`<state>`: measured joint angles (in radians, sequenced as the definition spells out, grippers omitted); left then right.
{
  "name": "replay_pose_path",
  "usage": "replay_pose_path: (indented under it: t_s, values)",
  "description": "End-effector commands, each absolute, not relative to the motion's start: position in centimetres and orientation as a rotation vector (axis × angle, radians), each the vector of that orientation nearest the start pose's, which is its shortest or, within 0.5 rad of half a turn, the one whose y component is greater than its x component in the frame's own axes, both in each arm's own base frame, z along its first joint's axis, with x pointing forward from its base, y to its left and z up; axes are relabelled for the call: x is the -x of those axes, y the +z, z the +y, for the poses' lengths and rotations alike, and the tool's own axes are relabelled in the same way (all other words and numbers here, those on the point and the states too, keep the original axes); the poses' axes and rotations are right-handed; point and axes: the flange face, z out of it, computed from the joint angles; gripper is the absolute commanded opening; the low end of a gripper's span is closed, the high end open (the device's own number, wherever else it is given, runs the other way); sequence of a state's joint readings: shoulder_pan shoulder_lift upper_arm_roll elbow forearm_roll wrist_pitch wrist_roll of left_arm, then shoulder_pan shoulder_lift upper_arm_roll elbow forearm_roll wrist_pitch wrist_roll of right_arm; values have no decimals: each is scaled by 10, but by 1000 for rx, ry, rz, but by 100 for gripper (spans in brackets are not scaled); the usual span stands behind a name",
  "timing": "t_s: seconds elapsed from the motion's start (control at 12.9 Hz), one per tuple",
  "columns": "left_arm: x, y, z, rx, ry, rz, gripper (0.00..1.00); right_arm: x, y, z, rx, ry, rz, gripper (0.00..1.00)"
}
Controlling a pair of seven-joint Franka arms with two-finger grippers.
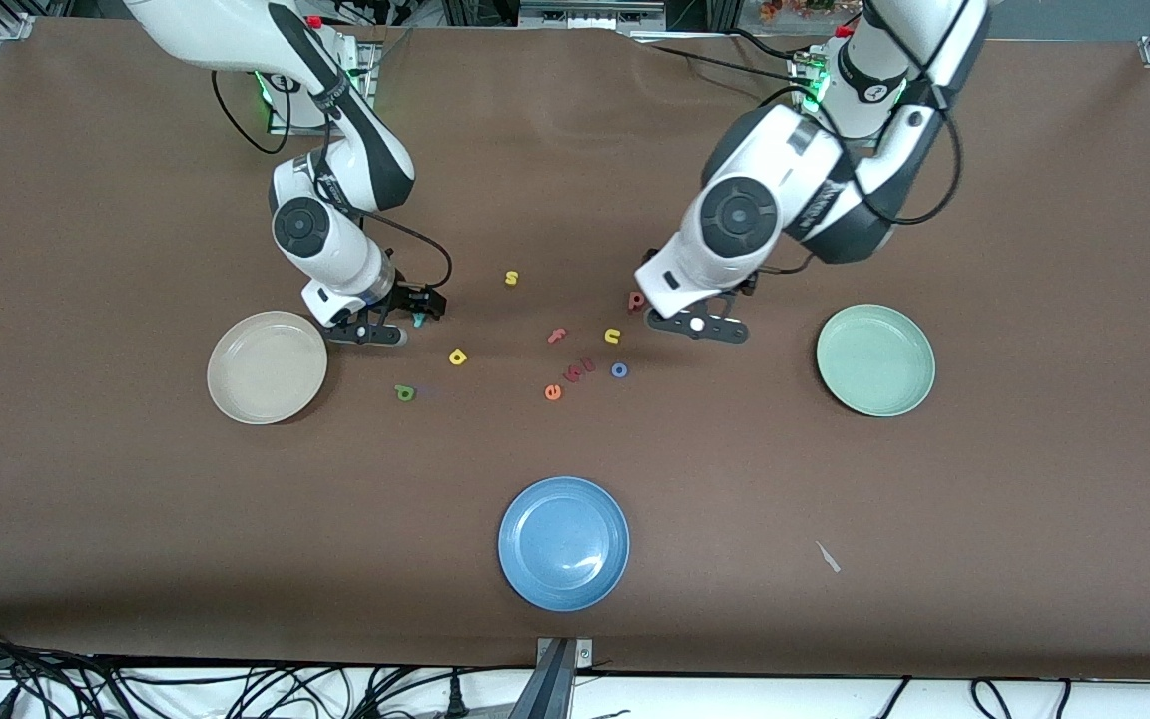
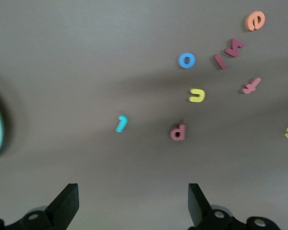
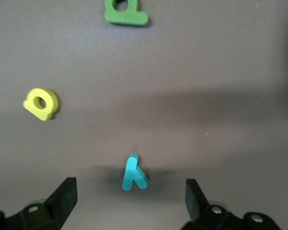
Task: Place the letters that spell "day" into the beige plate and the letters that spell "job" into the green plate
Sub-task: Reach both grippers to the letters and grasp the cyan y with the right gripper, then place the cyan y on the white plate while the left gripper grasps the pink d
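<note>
The teal "y" [image 3: 133, 173] lies on the mat just ahead of my right gripper [image 3: 129, 201], whose jaws stand open with nothing between them. Beside it are the yellow "a" [image 3: 41, 103] and green "d" [image 3: 126, 12]. In the front view the right gripper [image 1: 422, 312] hovers low beside the beige plate [image 1: 226, 384]. My left gripper [image 2: 133, 201] is open and empty above bare mat. Ahead of it lie the teal "j" [image 2: 121, 123], pink "b" [image 2: 177, 132] and blue "o" [image 2: 186, 60]. The green plate [image 1: 874, 394] holds nothing.
A blue plate [image 1: 563, 584] sits nearest the front camera. Other loose letters lie mid-table: yellow "s" [image 1: 511, 278], pink "f" [image 1: 557, 336], yellow "u" [image 1: 613, 336], orange "e" [image 1: 553, 392]. A small white scrap [image 1: 828, 557] lies toward the left arm's end.
</note>
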<state>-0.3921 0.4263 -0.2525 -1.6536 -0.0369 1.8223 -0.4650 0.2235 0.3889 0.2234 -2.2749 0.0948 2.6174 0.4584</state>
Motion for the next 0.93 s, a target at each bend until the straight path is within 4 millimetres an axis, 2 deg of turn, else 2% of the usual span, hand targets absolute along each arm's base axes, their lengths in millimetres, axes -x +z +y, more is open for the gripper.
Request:
replay_pose_path:
  t_s: [0.0, 0.23, 0.31, 0.39, 0.46, 0.7, 0.77, 0.85]
  values:
    - [-499, 320, -381, 3109, 386, 191, 100, -485, 177, 236, 3023, 144, 210, 98]
    - [-477, 287, -395, 3142, 299, 203, 100, -487, 171, 237, 3026, 155, 217, 79]
    - [-472, 273, -398, 3153, 280, 209, 99, -486, 170, 237, 3026, 157, 217, 76]
    - [-466, 260, -402, 3169, 253, 221, 95, -486, 170, 237, 3026, 157, 217, 72]
    - [-464, 250, -407, 3180, 237, 227, 92, -485, 164, 236, 3028, 173, 221, 64]
    - [-457, 223, -414, 3148, 205, 251, 81, -485, 165, 237, 3028, 171, 221, 24]
    - [-456, 216, -413, 3125, 193, 247, 74, -485, 165, 237, 3028, 171, 221, 13]
    - [-454, 208, -415, 3121, 195, 217, 73, -484, 163, 238, 3028, 173, 215, 4]
